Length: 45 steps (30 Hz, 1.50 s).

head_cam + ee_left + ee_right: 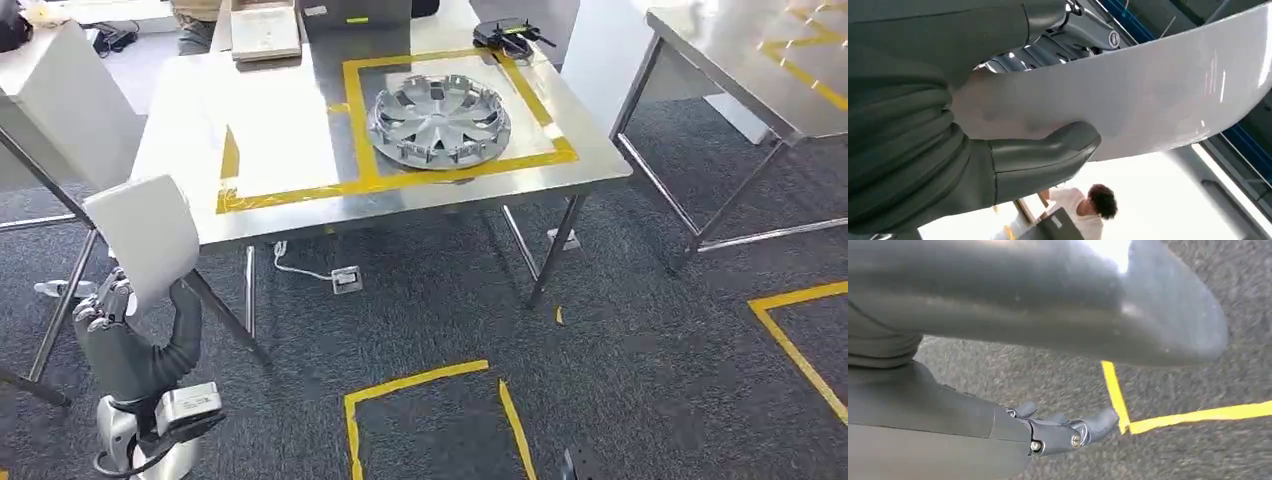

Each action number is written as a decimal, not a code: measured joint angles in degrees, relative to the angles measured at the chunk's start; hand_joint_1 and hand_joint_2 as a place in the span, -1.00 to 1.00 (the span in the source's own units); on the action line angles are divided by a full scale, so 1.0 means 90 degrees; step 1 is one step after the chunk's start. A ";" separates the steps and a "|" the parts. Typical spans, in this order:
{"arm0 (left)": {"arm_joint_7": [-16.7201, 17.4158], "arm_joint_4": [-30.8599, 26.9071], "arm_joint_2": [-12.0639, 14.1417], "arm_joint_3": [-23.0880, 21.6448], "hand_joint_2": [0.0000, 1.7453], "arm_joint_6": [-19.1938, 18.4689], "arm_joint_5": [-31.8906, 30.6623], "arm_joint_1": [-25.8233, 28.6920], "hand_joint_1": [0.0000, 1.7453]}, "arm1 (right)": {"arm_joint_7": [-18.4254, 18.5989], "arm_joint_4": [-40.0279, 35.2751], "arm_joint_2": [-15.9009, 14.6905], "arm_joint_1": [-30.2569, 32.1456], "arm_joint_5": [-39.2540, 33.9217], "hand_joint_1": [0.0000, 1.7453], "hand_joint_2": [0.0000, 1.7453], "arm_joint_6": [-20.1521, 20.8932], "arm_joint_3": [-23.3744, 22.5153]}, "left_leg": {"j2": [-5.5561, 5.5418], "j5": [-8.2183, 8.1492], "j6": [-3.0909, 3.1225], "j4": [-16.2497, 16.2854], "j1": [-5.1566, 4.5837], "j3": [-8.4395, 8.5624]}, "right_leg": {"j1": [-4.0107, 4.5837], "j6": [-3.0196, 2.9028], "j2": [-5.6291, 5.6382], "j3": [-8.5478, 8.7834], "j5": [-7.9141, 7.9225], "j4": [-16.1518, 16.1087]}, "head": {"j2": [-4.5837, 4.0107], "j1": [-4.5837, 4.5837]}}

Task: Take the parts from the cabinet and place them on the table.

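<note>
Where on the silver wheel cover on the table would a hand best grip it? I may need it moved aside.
Grip the wheel cover at its outer rim on the near edge, coming from the table's front. It lies flat with a raised rim, so the fingers could probably hook over that edge.

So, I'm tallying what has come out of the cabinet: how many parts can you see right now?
2. A silver wheel cover lies on the table inside the yellow tape square. A white panel is held by the left hand, short of the table. Others may be hidden.
</note>
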 joint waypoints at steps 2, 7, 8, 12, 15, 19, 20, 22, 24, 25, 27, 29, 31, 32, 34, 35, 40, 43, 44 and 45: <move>0.0007 -0.0017 -0.0005 0.0007 1.00 0.0000 -0.0046 0.0025 1.00 | -0.0010 0.0000 -0.0002 -0.0006 0.0012 -1.00 -1.00 -0.0014 -0.0024 | 0.0000 -0.0058 0.0019 0.0010 -0.0007 0.0011 | -0.0010 0.0072 -0.0001 -0.0592 -0.0395 0.0914 | 0.0002 -0.0002; 0.0007 -0.0068 -0.0012 0.0073 1.00 -0.0002 -0.0063 0.0131 1.00 | 0.0032 0.0000 -0.0017 0.0032 0.0138 -1.00 -1.00 -0.0024 -0.0039 | -0.0012 -0.0306 -0.0056 0.0028 0.0021 0.0304 | -0.0040 0.0055 -0.0023 -0.0518 0.0522 -0.0050 | 0.0002 0.0000; 0.0007 -0.0073 -0.0015 0.0083 1.00 -0.0002 -0.0063 0.0131 1.00 | 0.0039 0.0000 -0.0019 0.0043 0.0151 -1.00 -1.00 -0.0024 -0.0039 | 0.0003 -0.0374 -0.0095 0.0019 0.0016 0.0310 | -0.0050 0.0048 -0.0061 -0.0374 0.0822 -0.0550 | 0.0000 0.0002; 0.0003 -0.0088 -0.0015 0.0100 1.00 -0.0036 -0.0063 0.0137 1.00 | 0.0078 0.0000 -0.0022 0.0042 0.0165 -1.00 -1.00 -0.0034 -0.0041 | -0.0016 -0.0427 -0.0265 0.0005 -0.0025 0.0510 | -0.0012 -0.0181 -0.0060 -0.0278 0.0573 -0.0590 | 0.0000 -0.0005; -0.0007 -0.0114 -0.0015 0.0104 1.00 -0.0049 -0.0059 0.0122 1.00 | 0.0083 0.0000 -0.0029 0.0030 0.0182 -1.00 -1.00 -0.0034 -0.0044 | -0.0011 -0.0446 -0.0332 0.0719 -0.0002 0.0162 | -0.0037 -0.0345 -0.0028 -0.0012 0.0479 -0.0643 | 0.0000 -0.0046; 0.0000 -0.0109 -0.0012 0.0133 1.00 -0.0049 -0.0054 0.0171 1.00 | 0.0097 0.0000 -0.0036 0.0043 0.0197 -1.00 -1.00 -0.0034 -0.0051 | -0.0012 -0.1123 -0.0371 0.1913 0.0004 -0.0927 | -0.0035 -0.0365 0.0005 0.0244 0.0237 -0.0651 | 0.0002 -0.0037; -0.0002 -0.0112 -0.0012 0.0146 1.00 -0.0049 -0.0051 0.0179 1.00 | 0.0105 0.0000 -0.0036 0.0051 0.0199 -1.00 -1.00 -0.0034 -0.0051 | -0.0012 -0.1083 -0.0365 0.1740 0.0003 -0.0977 | -0.0035 -0.0361 0.0016 0.0349 0.0161 -0.0651 | 0.0002 -0.0044; -0.0010 -0.0131 -0.0012 0.0158 1.00 -0.0049 -0.0051 0.0213 1.00 | 0.0117 0.0000 -0.0036 0.0052 0.0216 -1.00 -1.00 -0.0032 -0.0051 | -0.0012 -0.0434 -0.0306 0.0886 -0.0005 -0.0820 | -0.0031 -0.0330 0.0033 0.0578 -0.0002 -0.0656 | 0.0000 -0.0041; -0.0014 -0.0139 -0.0007 0.0177 1.00 -0.0046 -0.0054 0.0247 1.00 | 0.0117 0.0005 -0.0036 0.0045 0.0238 -1.00 -1.00 -0.0020 -0.0054 | -0.0013 0.0454 -0.0220 0.0148 -0.0052 -0.0772 | -0.0013 -0.0273 0.0038 0.0698 -0.0160 -0.0622 | 0.0000 -0.0041; -0.0014 -0.0141 -0.0007 0.0187 1.00 -0.0049 -0.0054 0.0269 1.00 | 0.0131 0.0005 -0.0036 0.0035 0.0257 -1.00 -1.00 -0.0012 -0.0054 | -0.0022 0.0226 -0.0201 0.0215 -0.0067 -0.0751 | 0.0000 -0.0218 0.0075 0.0719 -0.0245 -0.0652 | 0.0000 -0.0049; -0.0026 -0.0233 -0.0007 0.0202 1.00 -0.0046 -0.0061 0.0318 1.00 | 0.0134 0.0002 -0.0036 0.0047 0.0274 -1.00 -1.00 0.0010 -0.0054 | -0.0054 0.0308 -0.0095 0.0112 -0.0056 -0.0623 | 0.0006 -0.0130 0.0066 0.0888 -0.0196 -0.0626 | 0.0002 -0.0024; -0.0036 -0.0301 -0.0017 0.0206 1.00 -0.0044 -0.0066 0.0330 1.00 | 0.0131 0.0000 -0.0053 0.0031 0.0274 -1.00 -1.00 0.0027 -0.0054 | -0.0042 0.0309 -0.0034 0.0060 -0.0019 -0.0354 | -0.0006 -0.0087 0.0044 0.0858 -0.0171 -0.0406 | 0.0000 -0.0019; -0.0065 -0.0347 -0.0031 0.0214 1.00 -0.0044 -0.0083 0.0340 1.00 | 0.0126 0.0000 -0.0051 0.0002 0.0265 -1.00 -1.00 0.0027 -0.0054 | -0.0043 0.0219 0.0031 0.0042 -0.0015 -0.0260 | -0.0009 -0.0049 0.0006 0.0303 -0.0162 0.0441 | 0.0000 -0.0005; -0.0073 -0.0364 -0.0039 0.0214 1.00 -0.0046 -0.0085 0.0362 1.00 | 0.0131 0.0000 -0.0053 0.0000 0.0258 -1.00 -1.00 0.0027 -0.0054 | -0.0046 0.0158 0.0039 0.0040 -0.0016 -0.0222 | -0.0012 -0.0011 0.0003 -0.0022 -0.0380 0.0822 | 0.0002 -0.0005; -0.0075 -0.0396 -0.0051 0.0216 1.00 -0.0046 -0.0088 0.0439 1.00 | 0.0129 0.0000 -0.0053 0.0028 0.0223 -1.00 -1.00 0.0024 -0.0063 | -0.0067 0.0013 0.0046 0.0040 -0.0016 -0.0086 | -0.0012 0.0036 0.0002 -0.0520 -0.0938 0.1171 | 0.0002 0.0000; -0.0075 -0.0401 -0.0051 0.0216 1.00 -0.0046 -0.0090 0.0465 1.00 | 0.0129 0.0000 -0.0053 0.0038 0.0216 -1.00 -1.00 0.0024 -0.0076 | -0.0083 -0.0059 0.0037 0.0041 -0.0015 0.0001 | -0.0012 0.0032 0.0000 -0.0612 -0.0967 0.1052 | 0.0000 0.0000; -0.0080 -0.0432 -0.0070 0.0231 1.00 -0.0053 -0.0102 0.0529 1.00 | 0.0134 0.0002 -0.0056 0.0078 0.0206 -1.00 -1.00 0.0027 -0.0088 | -0.0111 -0.0476 -0.0089 0.0061 -0.0063 0.0390 | 0.0030 -0.0088 -0.0058 -0.0439 0.0614 -0.0509 | 0.0000 0.0015; -0.0078 -0.0493 -0.0073 0.0233 1.00 -0.0056 -0.0102 0.0532 1.00 | 0.0124 0.0000 -0.0051 0.0056 0.0204 -1.00 -1.00 0.0024 -0.0088 | -0.0116 -0.0454 -0.0205 0.0103 -0.0065 0.0543 | 0.0005 -0.0214 -0.0028 -0.0270 0.0619 -0.0554 | 0.0002 0.0007; -0.0075 -0.0508 -0.0070 0.0233 1.00 -0.0058 -0.0102 0.0536 1.00 | 0.0124 0.0000 -0.0046 0.0054 0.0202 -1.00 -1.00 0.0024 -0.0088 | -0.0099 -0.0435 -0.0247 0.0277 -0.0059 0.0458 | -0.0013 -0.0272 -0.0016 -0.0171 0.0598 -0.0600 | 0.0000 0.0009; -0.0082 -0.0510 -0.0070 0.0233 1.00 -0.0056 -0.0102 0.0531 1.00 | 0.0121 0.0000 -0.0048 0.0049 0.0202 -1.00 -1.00 0.0024 -0.0090 | -0.0087 -0.0375 -0.0271 0.0635 -0.0053 0.0290 | -0.0013 -0.0336 -0.0028 -0.0090 0.0542 -0.0605 | 0.0000 -0.0025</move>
